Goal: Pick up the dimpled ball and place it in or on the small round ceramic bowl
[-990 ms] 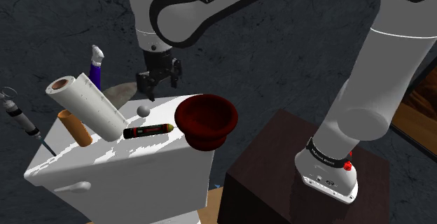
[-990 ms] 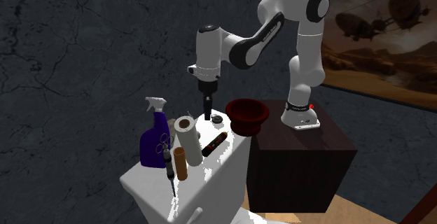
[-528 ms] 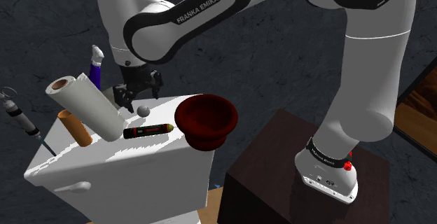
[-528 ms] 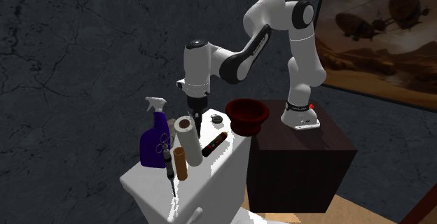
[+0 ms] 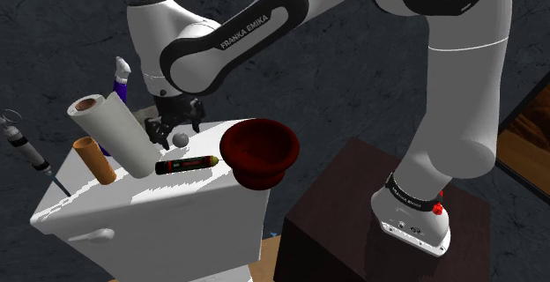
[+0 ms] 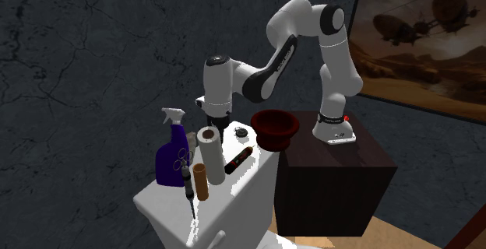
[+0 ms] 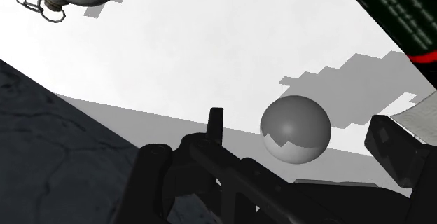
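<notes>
Shoulder view is your best read here. The ball point(image 5: 180, 137) sits on top of the white cabinet point(image 5: 176, 190), close to its back edge and about halfway along it. It's a small, plain grey sphere. It looks smooth to me, and I can't make out any dimples. Being round, it has no long axis and doesn't point anywhere.

Wrist view shows your gripper point(image 7: 302, 135) right down at the ball. The black fingers point(image 7: 392, 149) are spread wide with the ball in the gap between them. Neither finger touches it, so it's just resting on the white top, not held.

The bowl point(image 5: 258, 152) is dark red and round with a flared rim. It's at the cabinet's right-hand edge as the shoulder view shows it, with its mouth tipped toward that camera. All you can see inside is its own dark red wall.

Other stuff on the top:
- A white paper towel roll point(image 5: 110, 130) stands upright toward the shoulder view's left end.
- A brown tube point(image 5: 93, 159) is just beside the roll.
- A black marker with a yellow tip point(image 5: 187, 163) lies between the ball and the front edge.
- A purple spray bottle point(image 6: 170, 156) stands upright by the back corner.
</notes>
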Robot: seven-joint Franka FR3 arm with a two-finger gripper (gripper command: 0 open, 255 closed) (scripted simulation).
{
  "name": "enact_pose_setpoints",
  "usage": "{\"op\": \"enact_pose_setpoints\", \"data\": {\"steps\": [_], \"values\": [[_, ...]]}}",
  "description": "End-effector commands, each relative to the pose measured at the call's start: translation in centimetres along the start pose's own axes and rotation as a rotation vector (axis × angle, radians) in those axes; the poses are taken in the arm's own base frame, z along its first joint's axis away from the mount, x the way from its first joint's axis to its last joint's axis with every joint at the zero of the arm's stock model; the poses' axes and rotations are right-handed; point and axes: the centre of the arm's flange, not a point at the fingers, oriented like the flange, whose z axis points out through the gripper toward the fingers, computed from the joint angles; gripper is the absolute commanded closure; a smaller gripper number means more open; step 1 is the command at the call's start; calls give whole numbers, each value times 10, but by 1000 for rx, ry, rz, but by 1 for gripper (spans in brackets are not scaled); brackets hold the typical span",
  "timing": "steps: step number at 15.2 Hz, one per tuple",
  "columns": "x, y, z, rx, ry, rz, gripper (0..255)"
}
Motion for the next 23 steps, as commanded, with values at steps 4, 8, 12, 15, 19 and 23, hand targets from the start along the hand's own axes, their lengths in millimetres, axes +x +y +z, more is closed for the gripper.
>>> {"op": "enact_pose_setpoints", "data": {"steps": [4,8,12,15,19,23], "values": [[-2,-1,3,0,-3,-2,0],[-2,-1,2,0,-3,-2,255],[-2,-1,2,0,-3,-2,255],[-2,-1,2,0,-3,-2,255],[-1,-1,-13,0,-3,-2,255],[0,-1,-34,0,-3,-2,255]]}}
